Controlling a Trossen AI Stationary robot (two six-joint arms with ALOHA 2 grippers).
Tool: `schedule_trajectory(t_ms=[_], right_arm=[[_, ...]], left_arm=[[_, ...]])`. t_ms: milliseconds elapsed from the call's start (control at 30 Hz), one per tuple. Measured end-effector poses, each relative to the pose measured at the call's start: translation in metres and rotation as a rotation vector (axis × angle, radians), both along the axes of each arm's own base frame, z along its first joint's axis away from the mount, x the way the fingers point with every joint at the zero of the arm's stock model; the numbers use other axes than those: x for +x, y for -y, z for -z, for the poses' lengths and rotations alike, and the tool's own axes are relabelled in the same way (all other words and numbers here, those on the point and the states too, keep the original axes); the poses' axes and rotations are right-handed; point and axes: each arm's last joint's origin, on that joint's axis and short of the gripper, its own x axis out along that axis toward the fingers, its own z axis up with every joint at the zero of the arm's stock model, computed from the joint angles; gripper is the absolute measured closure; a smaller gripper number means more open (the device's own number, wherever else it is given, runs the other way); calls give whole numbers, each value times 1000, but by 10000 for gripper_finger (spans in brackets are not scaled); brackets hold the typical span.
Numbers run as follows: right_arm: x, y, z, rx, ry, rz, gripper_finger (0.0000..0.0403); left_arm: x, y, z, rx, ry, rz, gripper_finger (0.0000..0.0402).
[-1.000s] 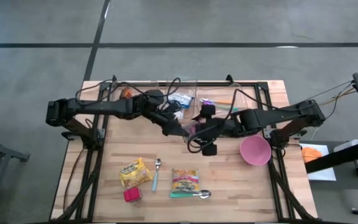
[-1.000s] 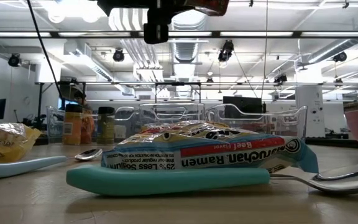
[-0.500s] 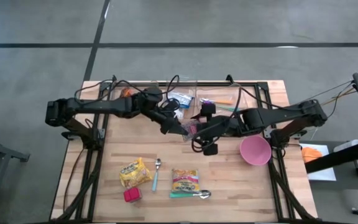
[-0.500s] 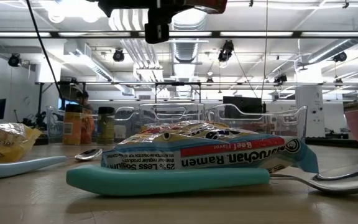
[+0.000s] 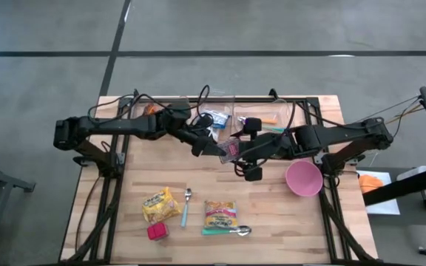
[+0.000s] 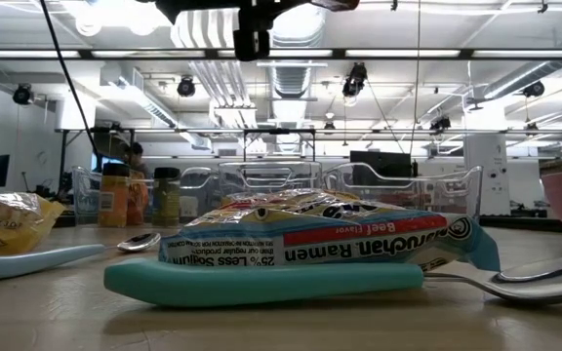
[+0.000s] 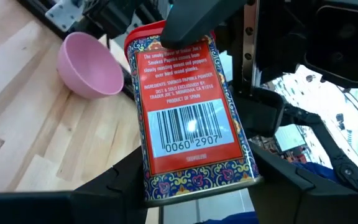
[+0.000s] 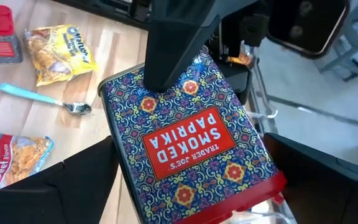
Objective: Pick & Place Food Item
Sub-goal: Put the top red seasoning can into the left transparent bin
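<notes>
A Trader Joe's smoked paprika tin [image 7: 191, 118] [image 8: 191, 143], blue-patterned with red trim, hangs in the air over the middle of the table [image 5: 230, 150]. My left gripper [image 5: 217, 146] comes from the table's left and is shut on the tin's base end. My right gripper [image 5: 242, 151] comes from the right and stands open. Its two fingers [image 8: 73, 186] flank the tin's red lid end [image 8: 247, 199]; I see no touch. In the right wrist view one left finger [image 8: 173, 50] shows at the tin's far end. My left gripper pinches the tin's two broad faces between its fingers, near the base end. The fingers come almost level from the table's left and lie along the tin. The tin is lifted clear of the table, barcode face toward the left wrist camera, lid end toward the right gripper.
A pink bowl [image 5: 303, 178] sits at the right. Near the front edge lie a ramen packet [image 5: 220, 214] on a teal utensil, a spoon [image 5: 186, 207], a yellow packet [image 5: 160, 205] and a small red container [image 5: 157, 231]. Clear bins [image 5: 220, 117] with items line the far edge.
My right gripper has risen a little and drifted toward the far edge, staying open, so its fingers now stand around the tin's lid end. My left gripper has kept its place, still shut on the tin.
</notes>
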Motion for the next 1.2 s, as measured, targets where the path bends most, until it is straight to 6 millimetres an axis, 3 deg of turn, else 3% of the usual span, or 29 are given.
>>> schedule_trajectory(t_ms=[433,900,1200], right_arm=[[3,0,3,-133,-55,-111,23],[2,0,7,-103,-84,-83,23],[-1,3,-18,-84,17,24,23]], left_arm=[[0,2,4,-24,-36,21,188],[-1,1,5,-29,-53,2,188],[-1,-2,7,-23,-74,-35,188]])
